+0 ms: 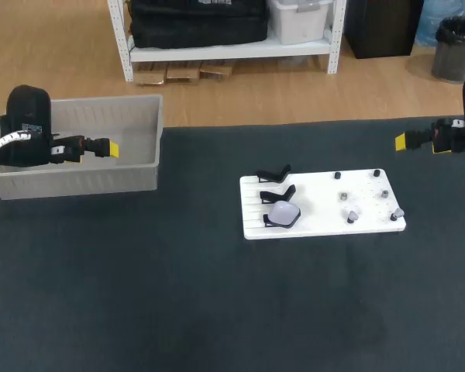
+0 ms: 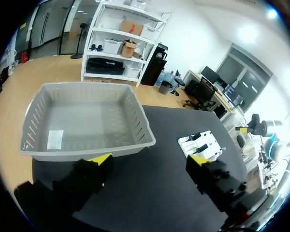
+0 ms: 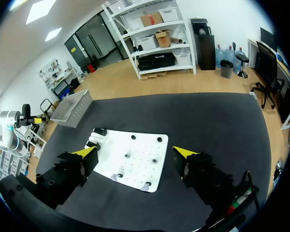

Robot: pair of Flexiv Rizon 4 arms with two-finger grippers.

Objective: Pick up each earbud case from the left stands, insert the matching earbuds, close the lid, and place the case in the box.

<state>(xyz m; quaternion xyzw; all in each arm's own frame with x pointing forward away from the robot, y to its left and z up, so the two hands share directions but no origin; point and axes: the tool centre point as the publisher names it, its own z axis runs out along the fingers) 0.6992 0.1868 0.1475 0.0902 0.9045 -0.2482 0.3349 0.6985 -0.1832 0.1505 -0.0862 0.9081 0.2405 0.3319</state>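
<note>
Case (image 1: 284,215) rests on the nearest stand of the board (image 1: 314,209), earbuds (image 1: 351,215) on pegs beside it. Left gripper (image 1: 108,148), by the box (image 1: 101,174), and right gripper (image 1: 401,141), well off, both gape wide and empty. The left one should straddle the case squarely before closing.

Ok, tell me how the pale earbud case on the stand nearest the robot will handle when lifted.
The earbud case looks small and rounded, so it is probably light and rigid. Its smooth shell may slip unless gripped squarely. It leans on a thin black stand, which might tip if the case drags.
</note>
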